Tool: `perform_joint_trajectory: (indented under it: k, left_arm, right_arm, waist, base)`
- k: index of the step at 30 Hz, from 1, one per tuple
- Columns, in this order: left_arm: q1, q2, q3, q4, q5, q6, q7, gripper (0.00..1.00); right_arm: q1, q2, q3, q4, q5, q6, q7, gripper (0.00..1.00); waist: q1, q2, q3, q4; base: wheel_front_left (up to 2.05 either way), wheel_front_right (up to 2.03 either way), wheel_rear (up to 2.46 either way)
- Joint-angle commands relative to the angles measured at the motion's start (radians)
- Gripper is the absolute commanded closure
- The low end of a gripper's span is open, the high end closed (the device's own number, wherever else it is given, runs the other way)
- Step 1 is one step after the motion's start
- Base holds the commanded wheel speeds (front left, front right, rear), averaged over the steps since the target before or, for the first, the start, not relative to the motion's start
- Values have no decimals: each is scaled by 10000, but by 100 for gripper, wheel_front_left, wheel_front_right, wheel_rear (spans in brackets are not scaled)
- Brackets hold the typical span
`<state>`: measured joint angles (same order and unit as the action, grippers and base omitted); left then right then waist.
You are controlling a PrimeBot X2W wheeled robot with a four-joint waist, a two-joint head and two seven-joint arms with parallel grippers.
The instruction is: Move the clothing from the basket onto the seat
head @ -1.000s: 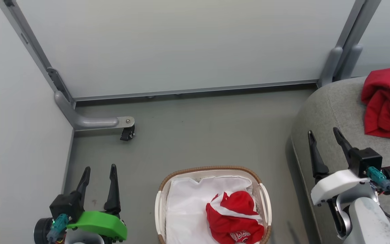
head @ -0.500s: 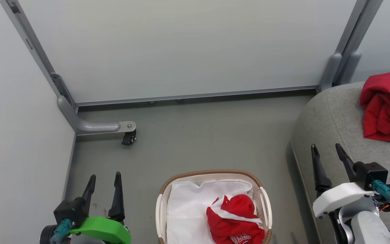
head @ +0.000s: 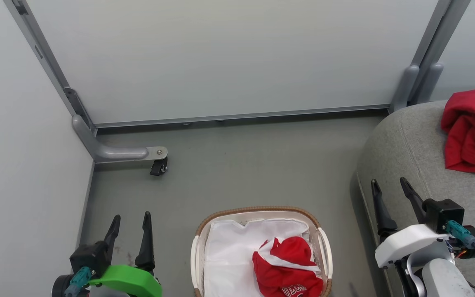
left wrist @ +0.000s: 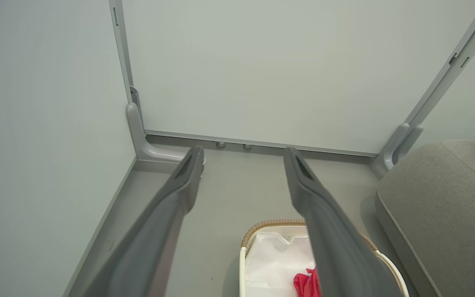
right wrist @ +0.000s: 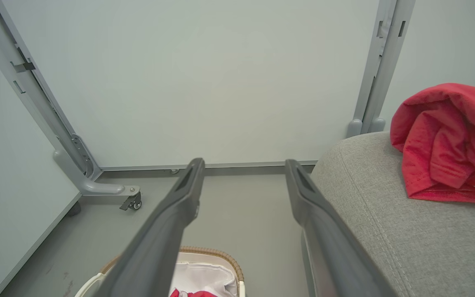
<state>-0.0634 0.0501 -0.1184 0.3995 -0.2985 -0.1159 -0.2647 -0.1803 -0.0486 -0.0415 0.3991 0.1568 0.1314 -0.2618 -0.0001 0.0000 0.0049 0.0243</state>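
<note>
Head view: the basket (head: 258, 209) stands on the floor (head: 241, 165) between the two claws, its near end cut off by the bottom edge. A crumpled red garment (head: 287, 264) lies in its right half on the white liner (head: 225, 251). The lump runs roughly lengthwise away from the robot, with the white lettering at its near end.

This garment sits to the right of the left claw (head: 132, 215) and to the left of the right claw (head: 388, 180), below and nearer the robot than both sets of fingertips, touching neither. Both claws are spread wide and hold nothing.

The left claw hangs over bare floor just beside the left wall panel (head: 23, 165). The right claw hangs over the rounded left edge of the seat (head: 410, 140). A second red garment (head: 470, 128) lies bunched on the seat, ahead and to the right of the right claw, well apart from it.

Open floor stretches ahead of the basket to the back panel (head: 221, 57). A castor foot (head: 158, 167) stands ahead of the left claw.
</note>
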Motion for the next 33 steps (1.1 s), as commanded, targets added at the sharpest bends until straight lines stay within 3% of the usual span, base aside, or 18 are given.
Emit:
perform_joint_trajectory:
  k: [1, 19, 27, 33]
  left_arm:
    - [-150, 7, 11, 28, -14, -38, 5, 0]
    - [-433, 8, -80, 67, 199, -68, 5, 0]
    - [-2141, 9, -800, 691, 611, -137, 6, 0]
    - [-4001, 17, -2088, 1732, 979, -157, 6, 0]
  right_arm:
    - [11, -34, 30, 39, 68, -14, -49, 0]
    - [-307, -35, 189, -97, 69, -14, -49, 0]
    - [-1170, -35, -30, -460, -92, -14, -49, 0]
    - [-2122, -33, -145, -796, -194, -14, -49, 0]
  waist:
    - [1, 0, 5, 0]
    - [1, 0, 386, -183]
    - [1, 0, 1908, -518]
    - [1, 0, 3681, -935]
  base:
    - [0, 0, 0]
    - [0, 0, 0]
    - [0, 0, 0]
    - [0, 0, 0]
